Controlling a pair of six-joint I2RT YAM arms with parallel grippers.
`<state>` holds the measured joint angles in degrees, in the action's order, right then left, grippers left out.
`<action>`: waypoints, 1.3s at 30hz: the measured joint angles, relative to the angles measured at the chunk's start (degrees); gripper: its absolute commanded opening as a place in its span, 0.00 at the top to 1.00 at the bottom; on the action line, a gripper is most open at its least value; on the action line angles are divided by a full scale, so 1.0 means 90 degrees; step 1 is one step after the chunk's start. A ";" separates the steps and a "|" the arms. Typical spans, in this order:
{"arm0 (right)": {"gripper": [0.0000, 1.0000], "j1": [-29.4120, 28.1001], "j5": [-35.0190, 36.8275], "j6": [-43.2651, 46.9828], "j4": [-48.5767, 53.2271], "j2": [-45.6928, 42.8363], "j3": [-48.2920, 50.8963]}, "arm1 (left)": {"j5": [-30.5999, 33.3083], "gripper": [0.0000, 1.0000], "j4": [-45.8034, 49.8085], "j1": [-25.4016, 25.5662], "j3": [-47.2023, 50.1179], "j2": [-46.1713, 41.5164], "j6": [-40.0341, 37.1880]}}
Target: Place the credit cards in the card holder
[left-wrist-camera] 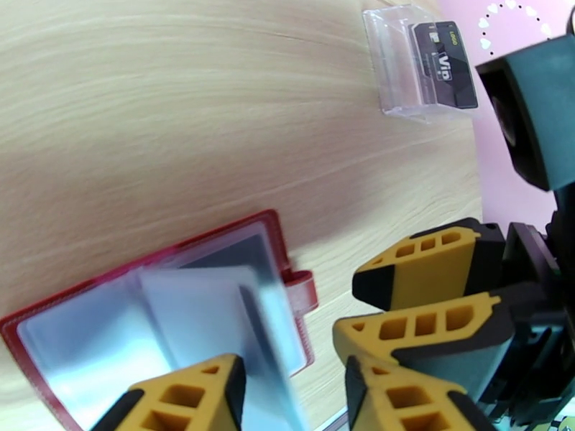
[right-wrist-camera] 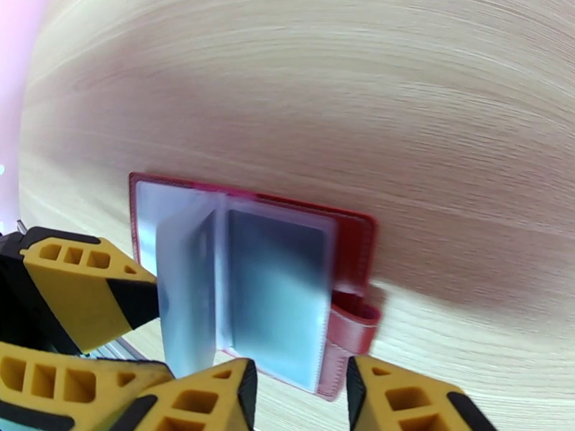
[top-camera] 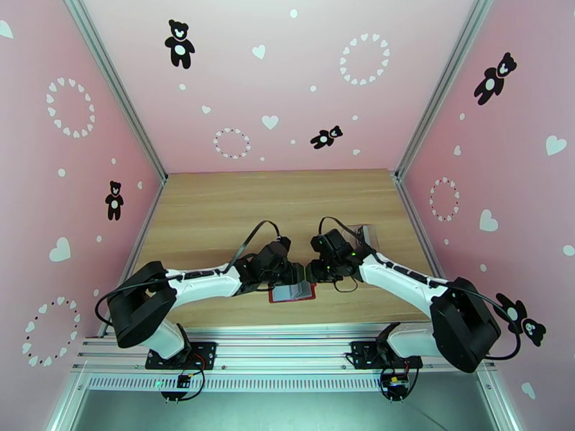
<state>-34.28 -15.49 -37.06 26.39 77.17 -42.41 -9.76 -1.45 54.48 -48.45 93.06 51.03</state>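
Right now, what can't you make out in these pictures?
- Card holder pockets: blurred in both wrist views, so I cannot tell whether cards are inside.
- Card holder in the top view: partly covered by the left gripper and right gripper.
- Clear case with a dark card: partly behind the right arm in the top view.

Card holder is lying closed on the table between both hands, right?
Not closed: the card holder lies open, clear pocket pages showing, as the right wrist view shows. It is on the table, between the left hand and right hand.
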 measured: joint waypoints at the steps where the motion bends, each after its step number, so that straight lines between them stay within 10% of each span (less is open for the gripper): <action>1: 0.56 0.0039 0.0017 0.0002 0.0036 -0.0041 0.0032 | -0.0027 0.55 0.0010 0.0007 -0.0053 0.0066 -0.0002; 25: 0.57 -0.0168 -0.0971 -0.0282 -0.0748 0.0279 0.0233 | 0.1304 0.53 0.1263 0.0053 0.1047 -0.2268 0.0046; 39: 0.43 0.1401 0.2363 0.1137 0.1807 0.0153 -0.2059 | 0.1685 0.42 0.1853 0.0046 0.1421 -0.2815 0.0126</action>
<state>-21.67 5.78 -26.83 42.65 78.54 -60.95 5.41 15.22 54.89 -35.66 67.72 52.16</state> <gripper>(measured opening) 0.560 0.571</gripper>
